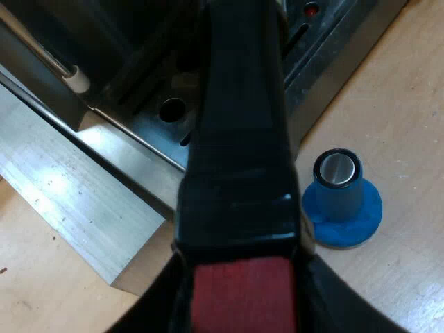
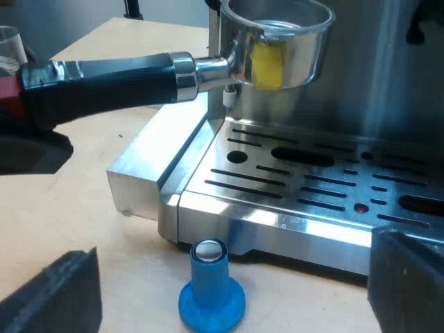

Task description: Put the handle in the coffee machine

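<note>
The metal holder (image 2: 277,41) hangs level over the drip tray (image 2: 291,180) at the machine's front, with its open rim facing up. Its dark handle (image 2: 111,80) runs out sideways to the red end (image 1: 243,295), and my left gripper (image 1: 243,305) is shut on that end. In the left wrist view the handle (image 1: 239,118) stretches away from me over the tray (image 1: 166,132). My right gripper (image 2: 232,277) stands open low over the table before the tray. A blue tamper (image 2: 210,288) stands between its fingers (image 2: 59,295) without touching them.
The tamper (image 1: 341,201) stands on the wooden table (image 1: 402,104) close to the tray's edge. The steam wand's pale tip (image 1: 78,78) hangs by the tray's side. A glass rim (image 2: 8,43) shows beyond the handle's end. Bare table (image 2: 90,187) lies beside the machine.
</note>
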